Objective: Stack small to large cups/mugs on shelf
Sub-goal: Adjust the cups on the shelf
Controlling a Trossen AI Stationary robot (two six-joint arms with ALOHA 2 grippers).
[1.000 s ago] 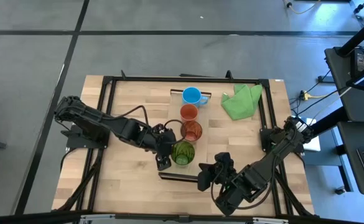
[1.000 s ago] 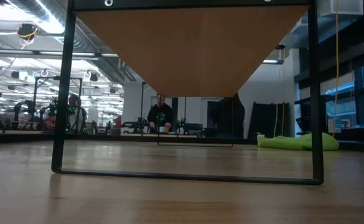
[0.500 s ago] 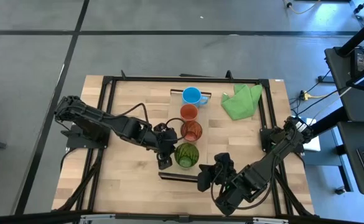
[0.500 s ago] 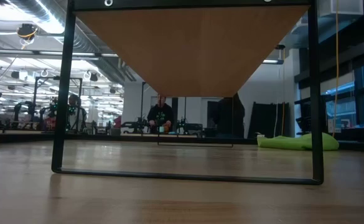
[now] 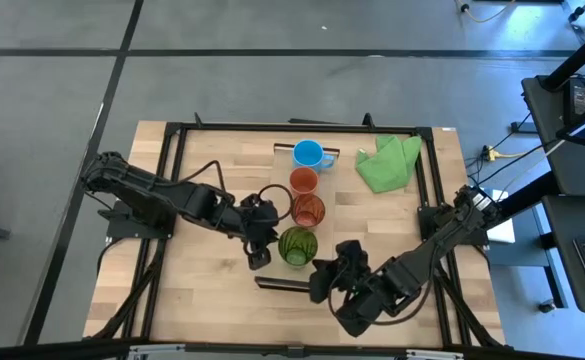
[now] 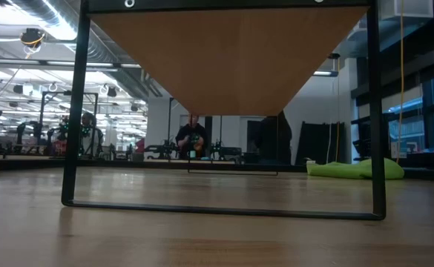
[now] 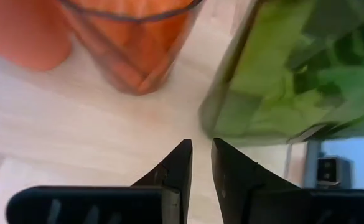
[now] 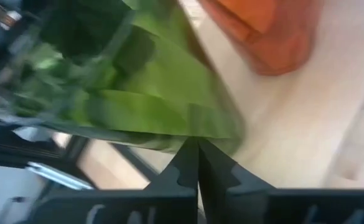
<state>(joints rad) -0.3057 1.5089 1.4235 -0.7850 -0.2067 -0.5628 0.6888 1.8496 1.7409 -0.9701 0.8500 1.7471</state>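
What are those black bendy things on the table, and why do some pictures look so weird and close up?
Those are two robot arms. Each ends in a two-finger pincer. One picture looks straight down from above. There you see a row of cups on a wooden shelf: a blue mug, a small red cup, a see-through red tumbler and a green tumbler. A green cloth lies on the table. The left pincer sits beside the green tumbler, the right pincer on its other side. The left one is slightly open, the right one is shut, and both hold nothing. The close-up pictures come from cameras on the arms' wrists, so the cups look huge. The last picture looks level across the tabletop.
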